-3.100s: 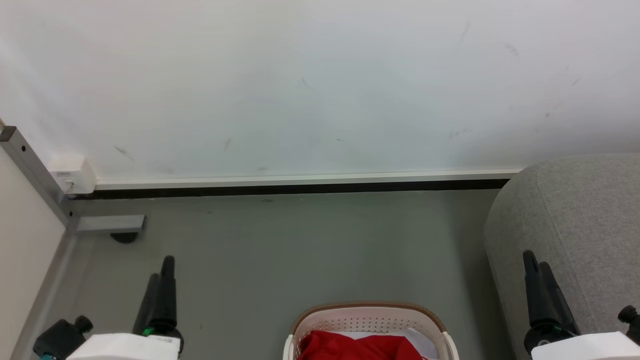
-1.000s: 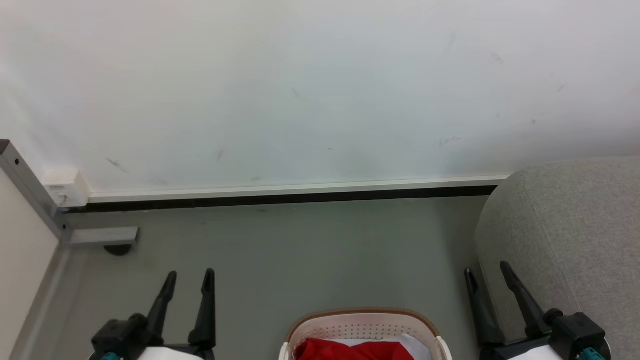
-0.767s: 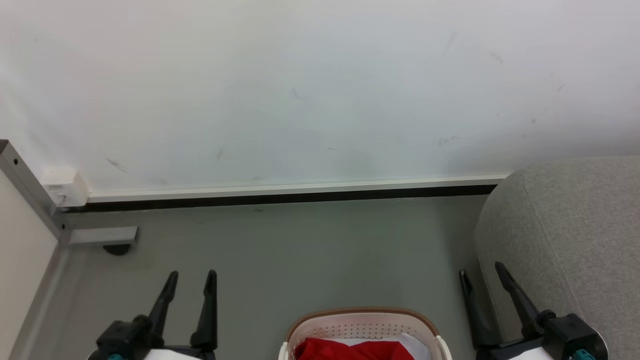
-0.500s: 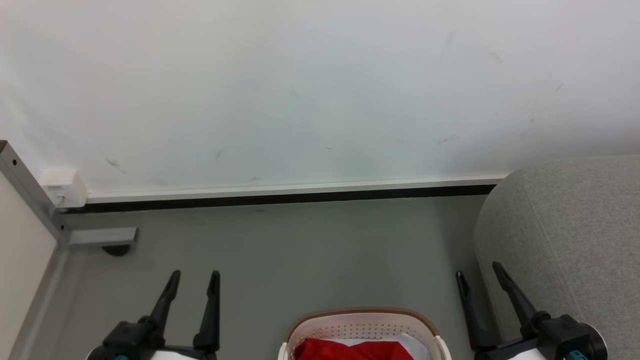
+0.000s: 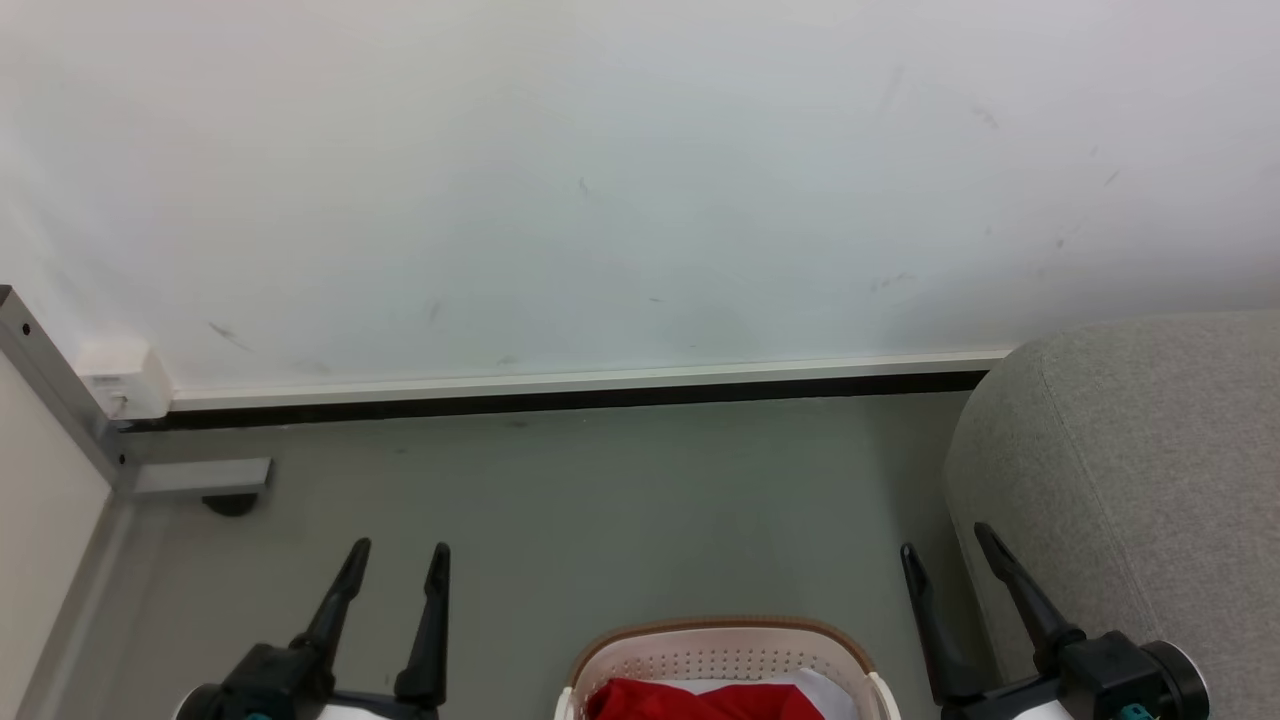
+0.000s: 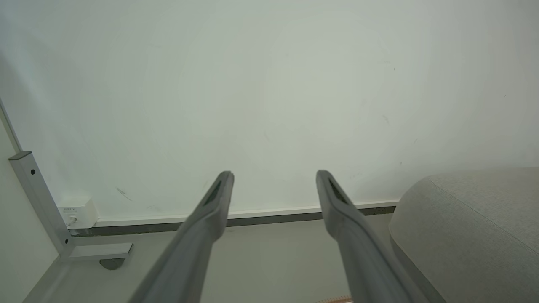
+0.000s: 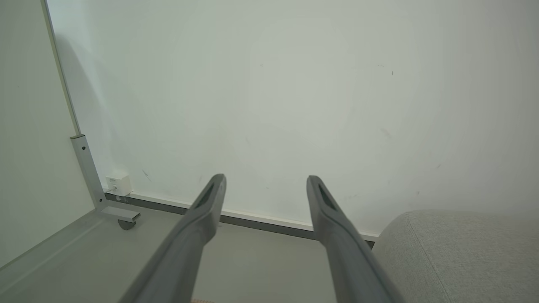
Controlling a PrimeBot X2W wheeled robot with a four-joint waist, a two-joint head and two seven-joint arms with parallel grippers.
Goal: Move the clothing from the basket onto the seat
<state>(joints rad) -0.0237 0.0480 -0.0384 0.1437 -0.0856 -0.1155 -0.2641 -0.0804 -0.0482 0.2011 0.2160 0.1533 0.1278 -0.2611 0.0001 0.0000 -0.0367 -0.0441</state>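
Note:
The cream basket (image 5: 724, 643) with a brown rim sits on the floor at the bottom centre of the head view, cut off by the frame edge. Red and white clothing (image 5: 700, 702) lies inside it. The light-grey seat (image 5: 1150, 470) stands at the right, and shows too as the seat (image 6: 471, 235) in the left wrist view and the seat (image 7: 459, 256) in the right wrist view. My left gripper (image 5: 398, 556) is open, left of the basket. My right gripper (image 5: 945, 540) is open between the basket and the seat, holding nothing. Both wrist views show my left gripper (image 6: 273, 176) and right gripper (image 7: 265, 181) with spread, empty fingers.
A white wall (image 5: 600, 180) with a baseboard (image 5: 580, 385) runs across the back. A grey metal frame post (image 5: 50, 390) with a foot bracket (image 5: 195, 478) and a small white box (image 5: 118, 378) stand at the left. Grey floor (image 5: 620, 500) lies between wall and basket.
Both grippers have turned so that their fingers show apart, then drifted slightly toward the centre. The head view has shifted a little, so the basket sits lower in the picture.

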